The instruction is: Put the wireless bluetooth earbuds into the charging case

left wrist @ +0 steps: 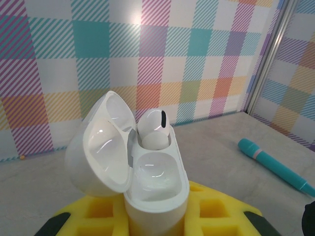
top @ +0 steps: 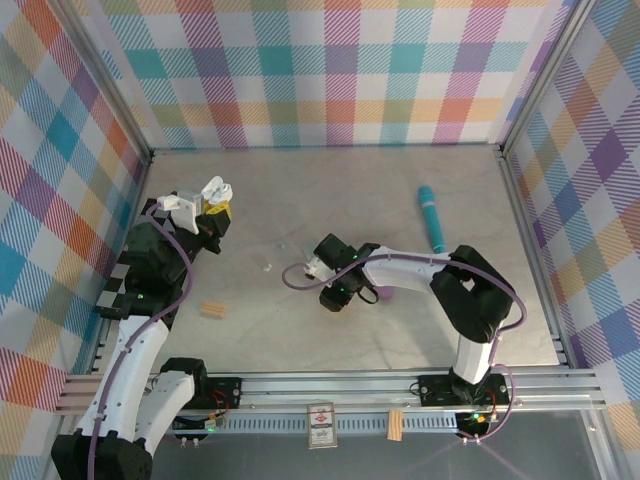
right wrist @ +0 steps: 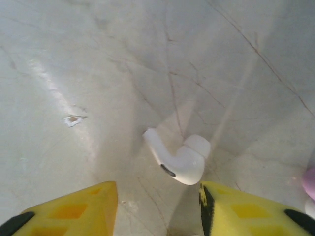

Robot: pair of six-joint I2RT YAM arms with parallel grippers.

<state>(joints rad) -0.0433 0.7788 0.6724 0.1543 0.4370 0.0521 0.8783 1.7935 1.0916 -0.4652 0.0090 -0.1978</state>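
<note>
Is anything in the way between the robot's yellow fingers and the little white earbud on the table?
No, nothing visible. The white earbud lies on the table just ahead of the right gripper, whose jaws stand open toward it. A pink object sits off to one side.

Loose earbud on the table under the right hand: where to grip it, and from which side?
Grip the earbud across its rounded head, coming straight down from above. It lies flat on the table, and its thin stem, angled away, would likely slip. The right hand is open just short of it.
</note>
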